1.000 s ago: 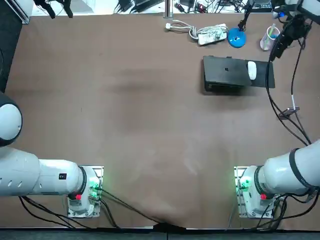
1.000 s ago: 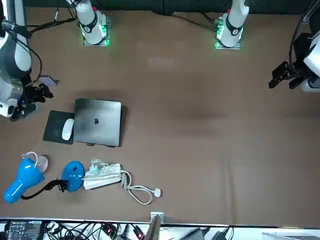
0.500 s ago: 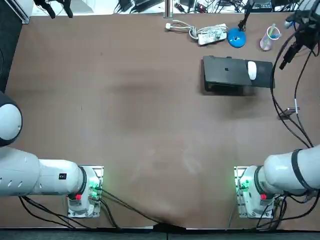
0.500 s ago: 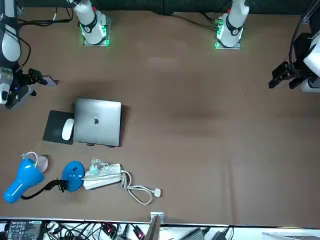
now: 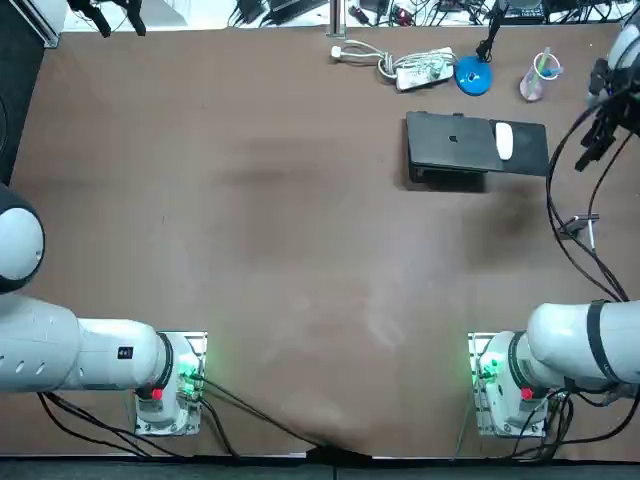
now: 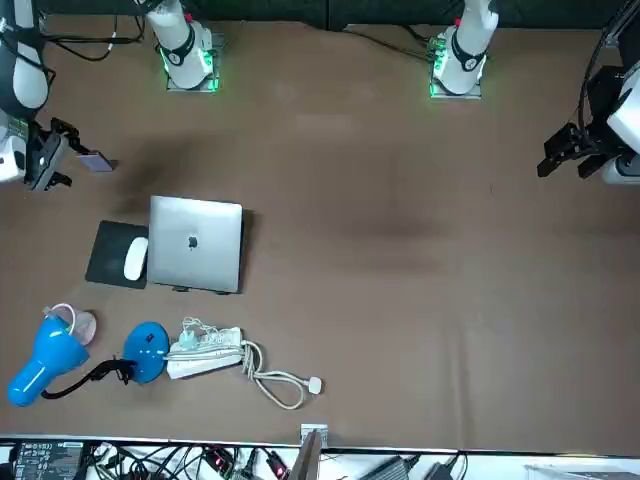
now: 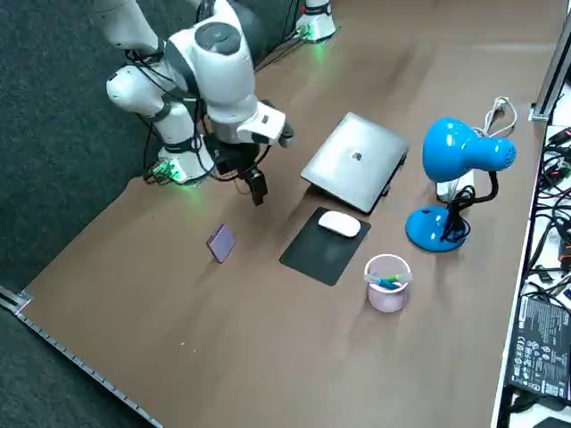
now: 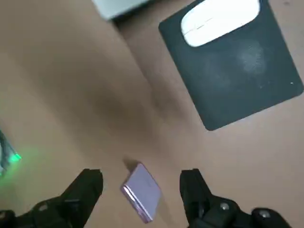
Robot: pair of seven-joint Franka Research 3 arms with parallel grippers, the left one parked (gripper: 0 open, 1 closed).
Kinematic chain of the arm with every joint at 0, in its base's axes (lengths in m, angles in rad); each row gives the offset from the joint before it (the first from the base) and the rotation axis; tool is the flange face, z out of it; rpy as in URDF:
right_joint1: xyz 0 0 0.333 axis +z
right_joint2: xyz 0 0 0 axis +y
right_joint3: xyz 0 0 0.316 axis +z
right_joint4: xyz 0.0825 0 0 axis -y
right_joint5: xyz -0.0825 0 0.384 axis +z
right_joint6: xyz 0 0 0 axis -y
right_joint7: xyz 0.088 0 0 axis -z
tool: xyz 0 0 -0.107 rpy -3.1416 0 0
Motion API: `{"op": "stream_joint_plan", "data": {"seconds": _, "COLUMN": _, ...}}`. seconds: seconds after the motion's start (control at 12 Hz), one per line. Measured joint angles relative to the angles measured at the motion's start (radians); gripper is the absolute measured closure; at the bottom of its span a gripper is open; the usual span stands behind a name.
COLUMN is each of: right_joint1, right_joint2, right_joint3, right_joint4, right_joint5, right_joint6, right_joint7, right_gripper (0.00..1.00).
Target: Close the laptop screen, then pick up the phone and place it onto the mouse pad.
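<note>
1. The phone point(image 8: 142, 191) is a small lilac slab with a smooth, glossy face. It sits on the bare brown counter point(image 7: 268, 339), well apart from the laptop point(image 7: 355, 160) and near the mouse pad's point(image 8: 247, 71) closer corner. From the side it looks tipped up on one edge rather than lying flat, but I cannot tell for sure.
2. Your right gripper point(image 8: 140, 176) hangs above the phone with its fingers point(image 8: 88, 187) spread wide and nothing between them. In the wrist view the phone shows in the gap.
3. The laptop lid is already down, so the step in hand is the pick. Come straight down and keep the phone centred. Turn the wrist so the pads meet its two long, flat edges, not its corners. The hard, slick casing could slip or topple if one finger touches first.
4. The mouse pad is a thin, matte black rectangle, soft-looking. A white, rounded mouse point(image 8: 221, 21) lies at the end beside the laptop. Aim for the bare half, clear of the mouse.
5. The laptop is a flat silver shell, just short of the pad's edge.
</note>
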Motion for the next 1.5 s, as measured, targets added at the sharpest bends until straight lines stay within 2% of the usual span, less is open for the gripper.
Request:
{"op": "stream_joint_plan", "data": {"seconds": 0.33, "right_joint1": -0.067, "right_joint2": -0.024, "right_joint3": 0.0, "right_joint4": -0.104, "right_joint5": -0.007, "right_joint6": 0.113, "right_joint7": -0.25, "right_gripper": 0.0}}
{"op": "stream_joint_plan", "data": {"seconds": 0.67, "right_joint1": -0.169, "right_joint2": -0.019, "right_joint3": -0.001, "right_joint4": -0.198, "right_joint5": -0.009, "right_joint6": 0.263, "right_joint7": -0.45, "right_gripper": 0.0}}
{"op": "stream_joint_plan", "data": {"seconds": 1.08, "right_joint1": -0.219, "right_joint2": -0.004, "right_joint3": 0.0, "right_joint4": -0.271, "right_joint5": -0.012, "right_joint6": 0.37, "right_joint7": -0.578, "right_gripper": 0.0}}
{"op": "stream_joint_plan", "data": {"seconds": 1.5, "right_joint1": -0.243, "right_joint2": 0.022, "right_joint3": 0.0, "right_joint4": -0.29, "right_joint5": -0.012, "right_joint6": 0.403, "right_joint7": -0.649, "right_gripper": 0.02}}
